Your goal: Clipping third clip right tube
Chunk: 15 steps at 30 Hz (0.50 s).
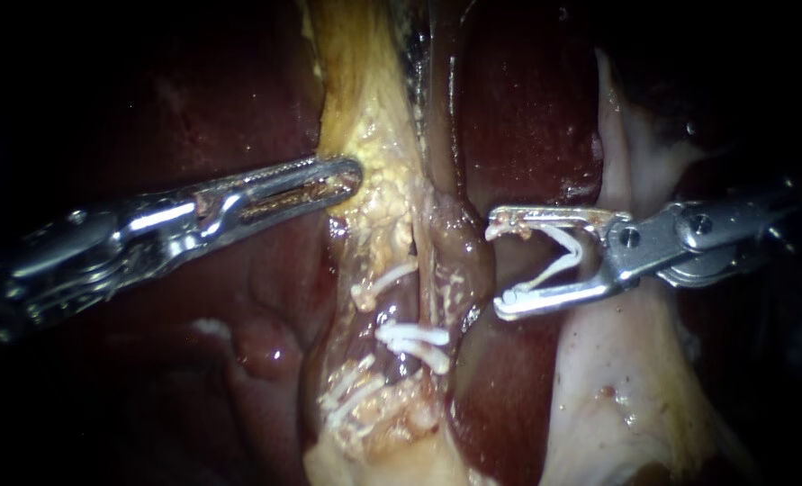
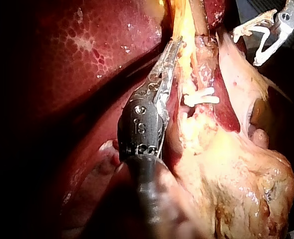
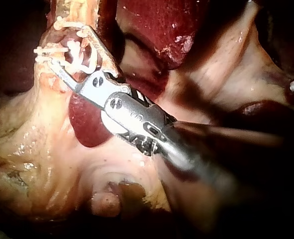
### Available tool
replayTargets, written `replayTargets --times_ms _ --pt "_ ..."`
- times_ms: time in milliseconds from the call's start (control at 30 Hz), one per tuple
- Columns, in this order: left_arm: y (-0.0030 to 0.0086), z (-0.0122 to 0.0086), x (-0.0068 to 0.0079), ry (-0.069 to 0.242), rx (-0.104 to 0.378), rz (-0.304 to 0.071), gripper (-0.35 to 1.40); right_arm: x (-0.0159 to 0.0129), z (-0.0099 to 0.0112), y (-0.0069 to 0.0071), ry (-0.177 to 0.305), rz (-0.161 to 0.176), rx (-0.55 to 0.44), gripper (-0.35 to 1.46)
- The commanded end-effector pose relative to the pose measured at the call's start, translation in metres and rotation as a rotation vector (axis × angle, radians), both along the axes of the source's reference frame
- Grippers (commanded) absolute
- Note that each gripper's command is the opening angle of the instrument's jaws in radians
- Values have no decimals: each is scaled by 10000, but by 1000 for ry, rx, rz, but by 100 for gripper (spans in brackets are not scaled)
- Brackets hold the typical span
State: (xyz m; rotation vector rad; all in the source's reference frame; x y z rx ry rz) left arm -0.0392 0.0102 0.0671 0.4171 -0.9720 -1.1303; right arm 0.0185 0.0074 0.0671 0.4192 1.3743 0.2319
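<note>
– while the right instrument (image 1: 495, 270) hangs with its jaws spread wide, what sits in them?
– a white open clip (image 1: 570, 261), v-shaped, one leg seated along each jaw. so the jaws grasp the clip and nothing else; no tissue between them yet.
– where's the right tube (image 1: 462, 256)?
– just beside the jaw tips, on the side away from the shaft. upper tip looks to brush its edge; can't tell if it truly touches. tube's long axis runs up-down in the endoscope view and the jaws point across it, so the mouth faces it square on.
– nearer arm?
– right one, plainly. left instrument (image 1: 354, 175) is across the strand, jaws lying together, tip against the yellow fat (image 1: 378, 171); some of it pinched between them.
– judgement on the move?
– advance along the shaft line until the tube sits deep in the v, then close. it wants a bare stretch above the two seated clips (image 1: 414, 337), which lie side by side lower down.
– textures?
– tube: brown, glossy, soft-looking, slightly bulged at jaw level. fat: yellow, granular, crumbly. liver (image 1: 527, 117): smooth, dark red, wet. pale membrane (image 1: 617, 378) under the right shaft: thin, slack. clips: matt white, stiff. jaws: bright metal, the left pair long and slotted.
– risk?
– tube looks slippery and may roll off the tips; clip could catch fat instead.
</note>
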Motion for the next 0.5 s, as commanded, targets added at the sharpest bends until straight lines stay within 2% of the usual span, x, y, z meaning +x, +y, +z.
replayTargets --times_ms 33,233,300,500 --pt "0 -1 1 0 -1 0 -35 0 1 0 -1 -1 0 60" --pt "4 -17 14 -6 8 7 -35 7 14 -11 4 -8 4 60" --pt "8 -27 22 0 12 4 -35 11 24 -19 0 -8 57 60" --pt "17 -68 57 -18 4 -42 -35 34 54 -41 -19 -10 281 60"
